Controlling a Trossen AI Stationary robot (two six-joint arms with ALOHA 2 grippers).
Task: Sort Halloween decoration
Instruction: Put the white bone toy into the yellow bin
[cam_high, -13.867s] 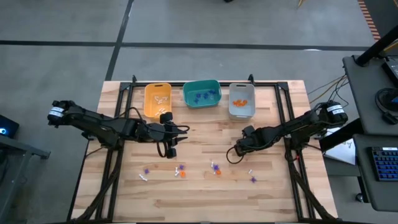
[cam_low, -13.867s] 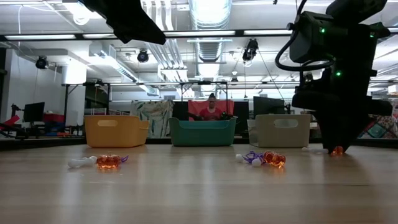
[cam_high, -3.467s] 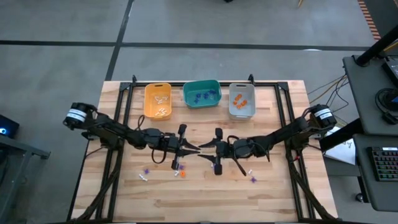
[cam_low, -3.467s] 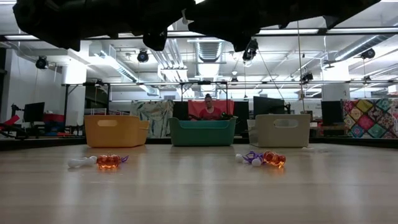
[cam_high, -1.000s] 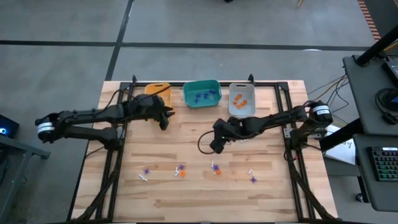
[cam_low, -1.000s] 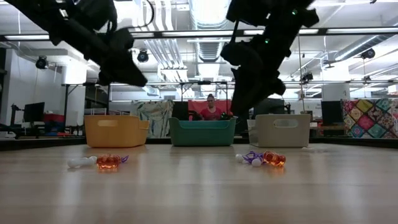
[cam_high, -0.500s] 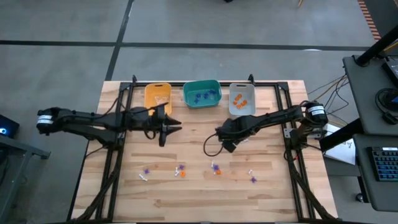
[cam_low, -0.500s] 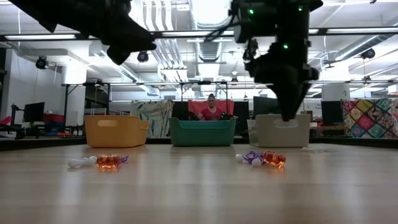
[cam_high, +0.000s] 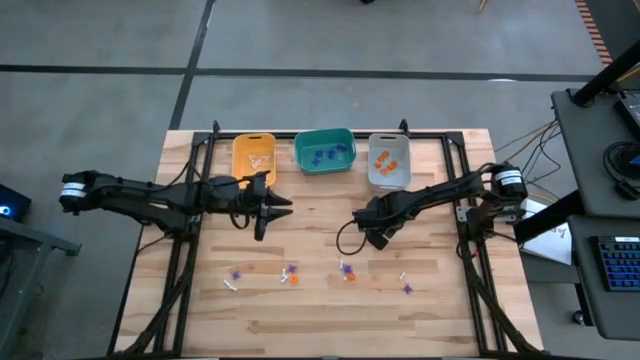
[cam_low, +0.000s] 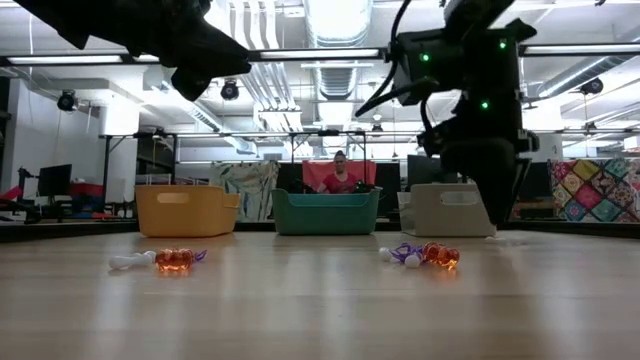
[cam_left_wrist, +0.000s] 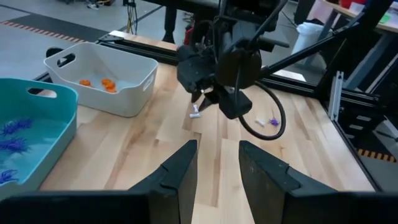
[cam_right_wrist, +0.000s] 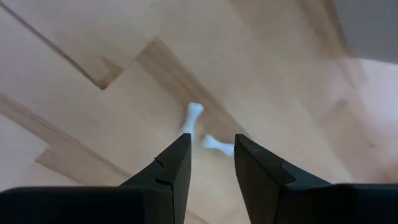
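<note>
Two end effectors, left (cam_high: 283, 207) and right (cam_high: 373, 238), both empty, fingers parted, above the table (cam_high: 450, 300).

No readable text, label, brand, number or sign anywhere in these views.

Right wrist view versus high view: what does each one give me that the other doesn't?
Only the right wrist view shows a small white bone-shaped trinket on the wood just beyond the open right gripper. Only the high view shows the yellow bin, teal bin and whole grey bin, the left gripper, and the loose trinkets on the table's near half. Both show the right gripper over the bare wooden table.
</note>
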